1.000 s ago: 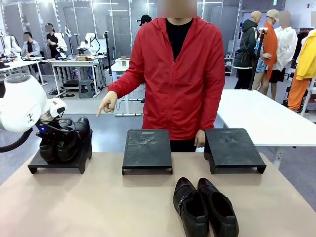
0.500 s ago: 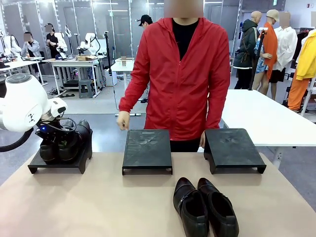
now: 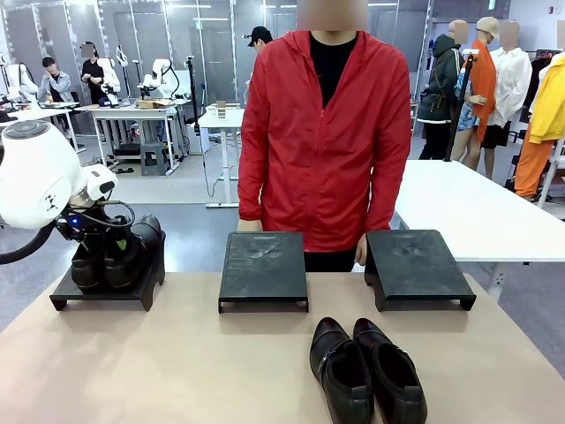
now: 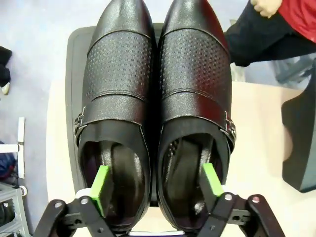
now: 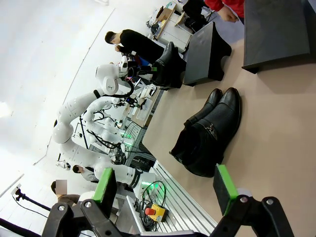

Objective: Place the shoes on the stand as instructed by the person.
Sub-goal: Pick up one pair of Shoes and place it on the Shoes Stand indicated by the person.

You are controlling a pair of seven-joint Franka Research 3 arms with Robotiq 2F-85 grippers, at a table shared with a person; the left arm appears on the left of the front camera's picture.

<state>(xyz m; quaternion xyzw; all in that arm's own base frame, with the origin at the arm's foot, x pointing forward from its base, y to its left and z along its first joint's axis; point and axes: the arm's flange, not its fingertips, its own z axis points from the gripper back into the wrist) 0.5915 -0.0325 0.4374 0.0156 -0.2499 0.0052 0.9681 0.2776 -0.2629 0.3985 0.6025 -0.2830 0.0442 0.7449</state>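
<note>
One pair of glossy black shoes (image 3: 116,256) (image 4: 155,98) stands side by side on the left stand (image 3: 104,292) (image 4: 72,74). My left gripper (image 4: 157,181) (image 3: 99,235) hovers at their heels, open, with one green pad (image 4: 102,182) inside each shoe's opening and holding nothing. The second pair of shoes (image 3: 365,371) (image 5: 210,129) lies on the table near the front edge. My right gripper (image 5: 164,186) is open and empty, well away from that pair. The person (image 3: 325,132) in the red jacket stands behind the middle stand (image 3: 263,267), arms down.
An empty black stand sits at the middle and another on the right (image 3: 417,265) along the table's far edge. The tan tabletop (image 3: 177,371) is bare in front of the stands except for the second pair of shoes. Other tables and people are far behind.
My left gripper opened and let go of the pair on the left stand, and the arm rose a little. The person's pointing hand came down to their side.
</note>
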